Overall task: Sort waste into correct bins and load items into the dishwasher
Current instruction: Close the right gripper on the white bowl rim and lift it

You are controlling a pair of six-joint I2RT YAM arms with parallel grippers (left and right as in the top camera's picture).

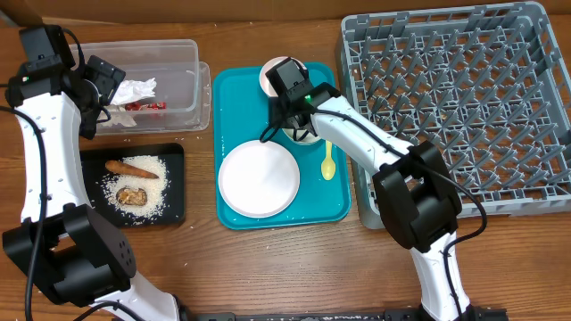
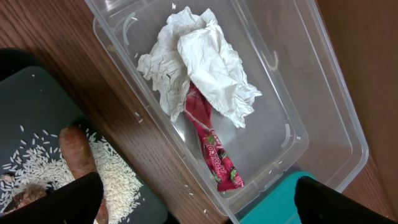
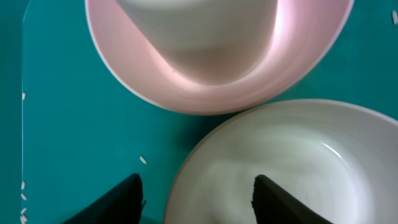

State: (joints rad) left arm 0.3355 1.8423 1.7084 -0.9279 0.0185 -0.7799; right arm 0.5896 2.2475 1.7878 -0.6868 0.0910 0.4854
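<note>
Overhead, we saw the teal tray (image 1: 319, 203) in the middle of the table and placed everything else by it. On its near left part lay the big white plate (image 1: 259, 178), and the yellow spoon (image 1: 328, 162) lay by its right edge. At its far end sat the pink dish (image 3: 211, 81) with the small white cup (image 3: 199, 25) standing in it, and the white bowl (image 3: 298, 162) was just beside the dish. A few grains of rice (image 1: 152, 183) were loose on the teal tray; most lay in the black tray (image 1: 174, 203) to its left, under the carrot (image 1: 131, 167) and the brown lump (image 1: 132, 194).

Beyond the black tray, also left of the teal tray, the clear tub (image 1: 178, 58) held the crumpled napkin (image 2: 199, 62) and the red wrapper (image 2: 214, 149). The grey dish rack (image 1: 464, 107) stood to the teal tray's right.

The right gripper (image 3: 196, 202) was about half open and closing over the bowl's rim, one finger outside and one inside; we could not tell if either touched it. The left gripper (image 2: 199, 205) hung over the tub's near edge with its fingers wide apart, holding nothing.
</note>
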